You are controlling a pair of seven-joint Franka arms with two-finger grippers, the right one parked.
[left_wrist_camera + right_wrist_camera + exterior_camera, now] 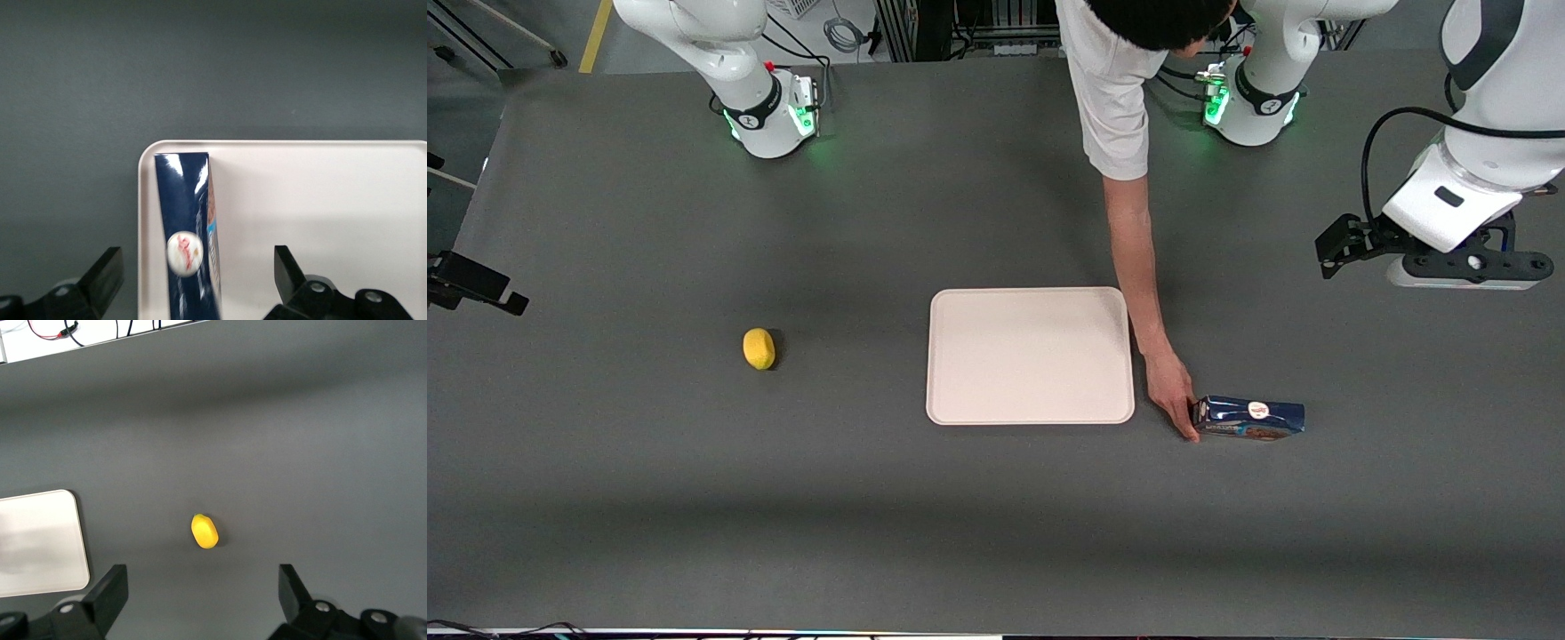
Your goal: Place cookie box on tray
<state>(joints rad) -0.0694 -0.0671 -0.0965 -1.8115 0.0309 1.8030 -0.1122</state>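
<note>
Grey table point(200, 67) under parted, half-cropped gripper point(199, 259)

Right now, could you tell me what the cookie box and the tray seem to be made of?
The cookie box looks like glossy printed cardboard: sharp folded edges, bright glints on its dark blue face. The tray is probably matte plastic: even cream-pink colour, rounded corners, moulded low rim. The open gripper hangs above the table toward the working arm's end.

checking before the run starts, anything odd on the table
Yes: a person's hand reaches in and touches the cookie box, which lies on the table beside the tray, not on it. The pincer hangs open, well apart.
</note>
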